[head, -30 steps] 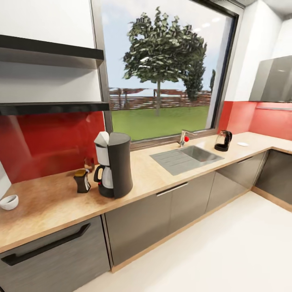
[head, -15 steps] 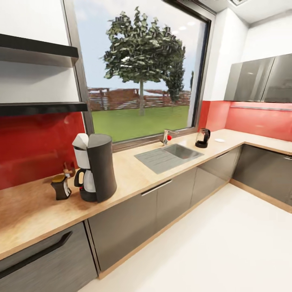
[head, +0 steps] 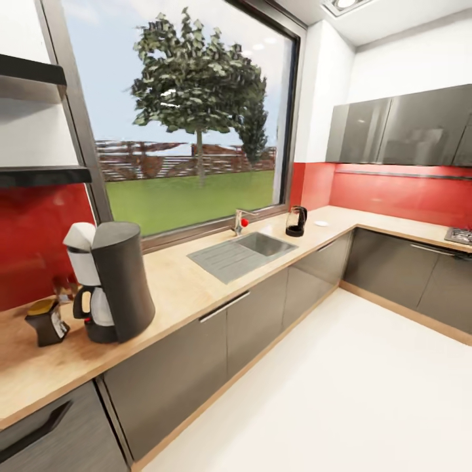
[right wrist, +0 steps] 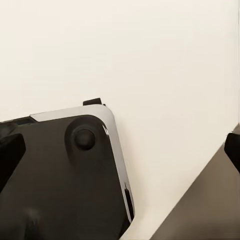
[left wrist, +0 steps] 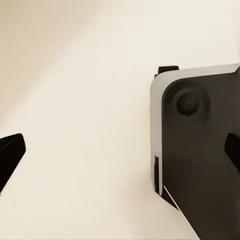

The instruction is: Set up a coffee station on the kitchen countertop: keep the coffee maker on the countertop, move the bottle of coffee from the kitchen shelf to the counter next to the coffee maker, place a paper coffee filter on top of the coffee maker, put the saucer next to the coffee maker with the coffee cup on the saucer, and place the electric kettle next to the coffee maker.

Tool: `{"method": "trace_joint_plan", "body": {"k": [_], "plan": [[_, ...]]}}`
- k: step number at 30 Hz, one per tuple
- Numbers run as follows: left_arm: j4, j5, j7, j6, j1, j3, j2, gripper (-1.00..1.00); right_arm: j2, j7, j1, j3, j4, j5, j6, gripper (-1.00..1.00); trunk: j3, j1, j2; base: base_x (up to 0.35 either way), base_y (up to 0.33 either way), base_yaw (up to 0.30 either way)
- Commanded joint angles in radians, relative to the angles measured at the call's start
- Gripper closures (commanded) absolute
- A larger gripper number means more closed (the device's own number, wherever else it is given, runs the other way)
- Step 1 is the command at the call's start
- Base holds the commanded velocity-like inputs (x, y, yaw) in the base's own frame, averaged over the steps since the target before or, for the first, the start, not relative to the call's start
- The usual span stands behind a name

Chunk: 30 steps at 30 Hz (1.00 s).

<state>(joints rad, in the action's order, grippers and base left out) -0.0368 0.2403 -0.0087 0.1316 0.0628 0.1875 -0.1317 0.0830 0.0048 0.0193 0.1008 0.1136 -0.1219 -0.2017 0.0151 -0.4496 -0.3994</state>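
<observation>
Wood-grain kitchen countertop [head: 190, 288], matte with a tan edge, runs in an L over glossy grey cabinet fronts [head: 262, 328] and turns the corner at the far right. Coffee maker [head: 111, 292] stands upright at the near left end: tall black cylinder, long axis vertical, light grey upper front and small glass carafe facing left along the counter, white paper coffee filter [head: 80, 234] sticking out on top. Bottle of coffee [head: 46, 321] sits just beside it on the left, upright, dark body, orange-tan cap. Steel sink [head: 242, 252] with drainboard is set into the top under the window [head: 183, 124], chrome tap [head: 241, 219] with a red knob behind it. Electric kettle [head: 296, 221], rounded glass with black base and looped handle, stands upright past the sink, well apart from the coffee maker. Saucer [head: 321, 223], flat white disc, lies just beyond the kettle near the corner. 2 black kitchen shelf [head: 39, 176] boards float on the left wall over a glossy red backsplash [head: 393, 193]. Floor [head: 341, 393] is plain off-white.

Both wrist views look down at that floor and the robot's dark base [left wrist: 200, 150]. Left gripper [left wrist: 120, 150] and right gripper [right wrist: 120, 145]: black fingertips only at opposite frame edges, jaws spread wide, nothing held.
</observation>
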Motion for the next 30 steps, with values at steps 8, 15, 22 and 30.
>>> {"method": "trace_joint_plan", "body": {"k": [8,15,22,30], "plan": [[0.002,0.01,-0.002,0.004,0.0,0.01,0.003,-1.0,-0.001,0.003,0.001,0.0,-0.001,-0.007,-0.004,-1.0,0.0,0.0,-0.001,0.055,-0.015,-0.277],[0.0,0.01,0.0,0.003,0.0,0.01,0.003,-1.0,-0.002,0.003,0.001,0.001,0.0,-0.008,-0.004,-1.0,0.0,0.0,-0.001,0.217,-0.133,-0.277],[0.0,0.009,0.001,0.003,0.0,0.012,0.003,-1.0,-0.002,0.002,0.001,0.002,-0.001,-0.009,-0.004,-1.0,0.0,0.0,-0.001,0.252,-0.161,-0.277],[0.0,0.01,0.001,0.003,0.0,0.012,0.003,-1.0,-0.001,0.003,0.001,0.002,-0.004,-0.008,-0.004,-1.0,0.0,0.0,-0.001,0.282,-0.141,-0.277]]}}
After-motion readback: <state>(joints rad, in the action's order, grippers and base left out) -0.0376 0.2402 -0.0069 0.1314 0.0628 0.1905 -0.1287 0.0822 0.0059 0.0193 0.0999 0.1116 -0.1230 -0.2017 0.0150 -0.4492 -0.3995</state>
